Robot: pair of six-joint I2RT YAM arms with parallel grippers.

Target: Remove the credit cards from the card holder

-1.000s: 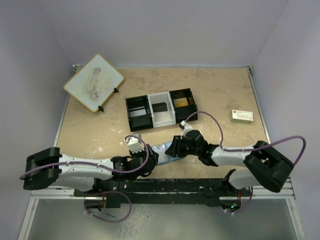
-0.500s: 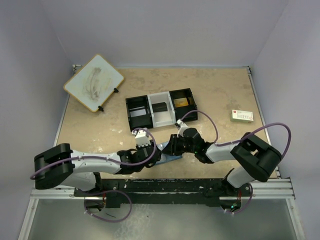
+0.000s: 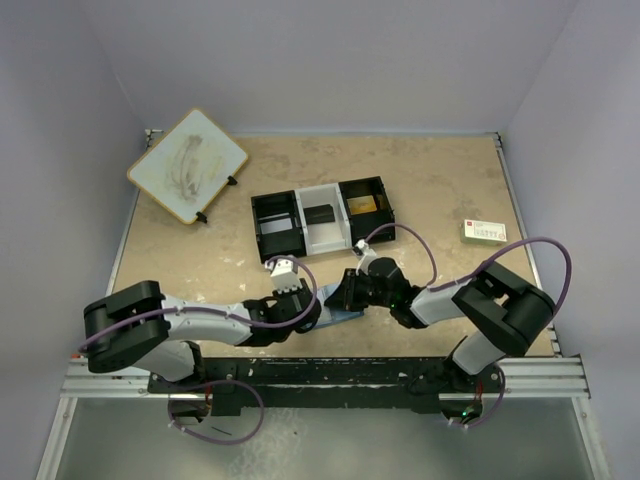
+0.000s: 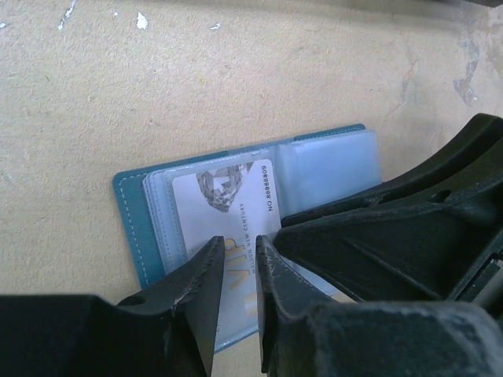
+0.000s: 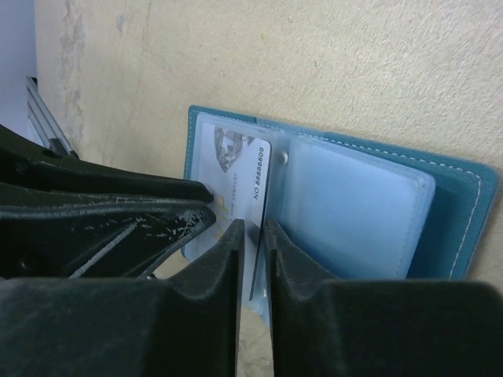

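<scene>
view: top external
left gripper (image 3: pixel 313 316): low on the table (image 3: pixel 450 180), tip to tip with the right gripper (image 3: pixel 340 300); jaw state not readable here
card holder (image 3: pixel 347 317): under both tips, only a blue sliver showing just right of the left gripper
tray (image 3: pixel 300 232): beyond both grippers, well apart
white card with green and red print (image 3: pixel 484 232): far right of the right gripper

view: left wrist
left gripper (image 4: pixel 238 243): fingers (image 4: pixel 206 275) drawn nearly together, thin slit left
card (image 4: pixel 228 196): white, printed number, shows through the slit and just ahead of the tips; can't tell whether it is pinched
card holder (image 4: pixel 134 212): open flat right in front of the tips, teal cover, pale blue pockets
right gripper (image 4: pixel 409 228): black body crossing in from the right, over the holder's right half

view: right wrist
right gripper (image 5: pixel 253 229): fingers (image 5: pixel 224 259) nearly together, narrow slit over the holder's centre fold at the card's edge; grip can't be told
card holder (image 5: pixel 464 204): open flat directly ahead
card (image 5: pixel 236 157): in the left pocket
clear pocket (image 5: pixel 354 212): ahead and right of the tips
left gripper fingers (image 5: pixel 157 212): coming in from the left, over the card's left part
</scene>
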